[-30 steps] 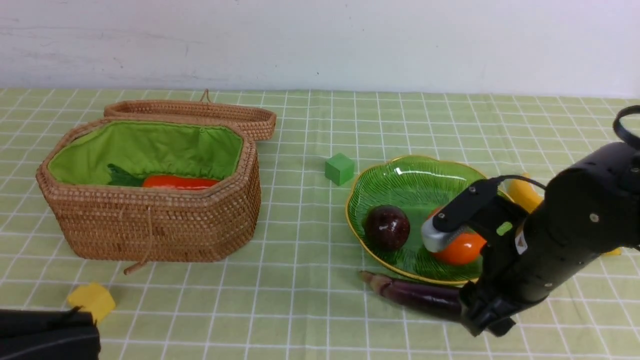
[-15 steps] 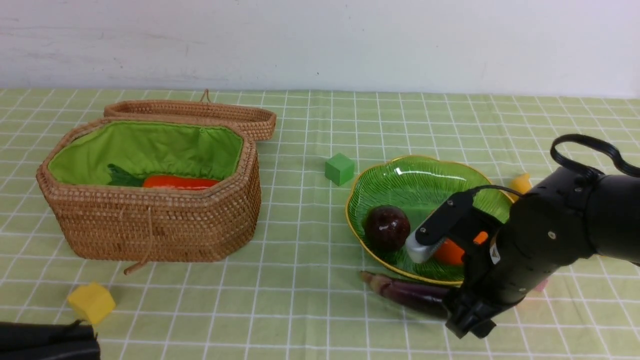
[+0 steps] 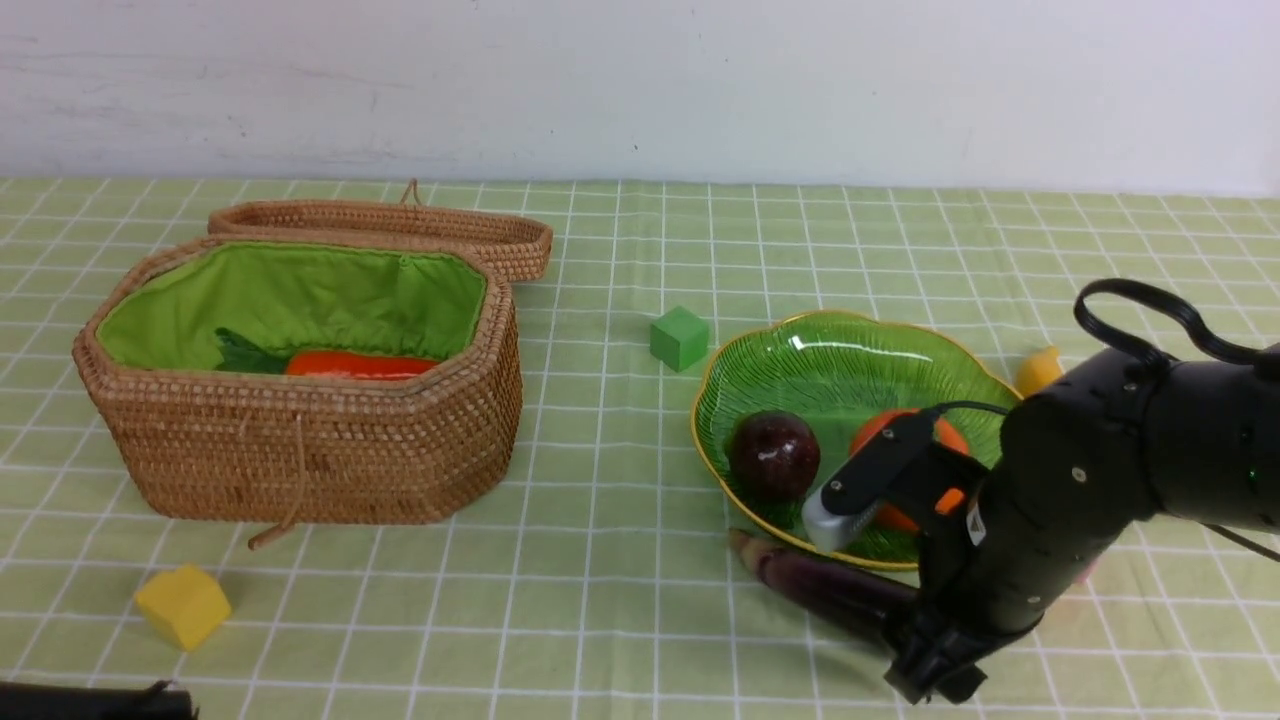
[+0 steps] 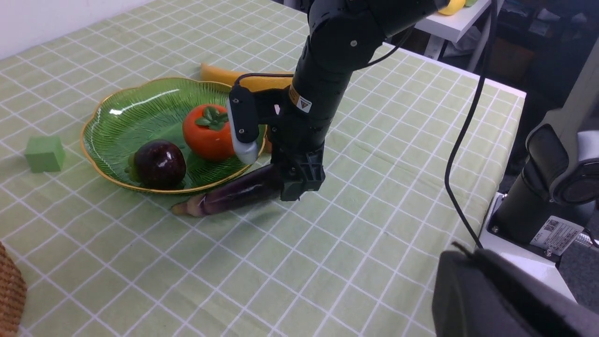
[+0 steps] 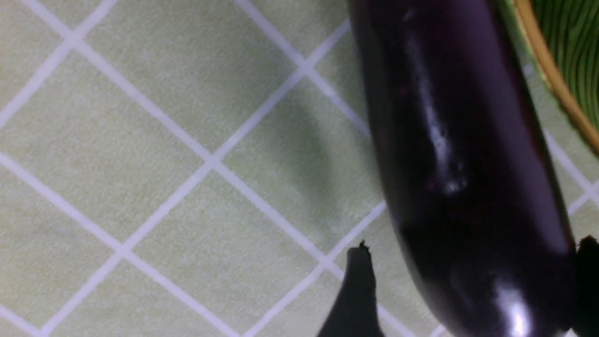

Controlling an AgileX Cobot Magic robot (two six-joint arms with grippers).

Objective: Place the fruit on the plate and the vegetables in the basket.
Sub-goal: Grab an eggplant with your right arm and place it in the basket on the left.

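Note:
The dark purple eggplant (image 3: 820, 585) lies on the cloth just in front of the green plate (image 3: 850, 330). My right gripper (image 3: 930, 670) is down at its thick end, open, with one finger on each side (image 5: 470, 245); the eggplant (image 5: 458, 140) fills the gap. The persimmon (image 3: 940, 432) and mangosteen (image 3: 773, 455) sit on the plate. The banana (image 3: 1038, 370) lies behind the plate, mostly hidden by my arm. The carrot (image 3: 360, 364) lies in the wicker basket (image 3: 300, 450). The radish is hidden. My left gripper (image 4: 461, 255) looks shut and empty, raised at the near left.
A green cube (image 3: 679, 337) sits left of the plate. A yellow cube (image 3: 183, 605) sits in front of the basket. The basket's lid (image 3: 400, 225) lies open behind it. The left wrist view shows the table's right edge (image 4: 510, 91) close to my right arm.
My right arm has come down and a little left, bringing the open gripper round the eggplant's thick end. The left arm has sunk lower at the bottom left corner.

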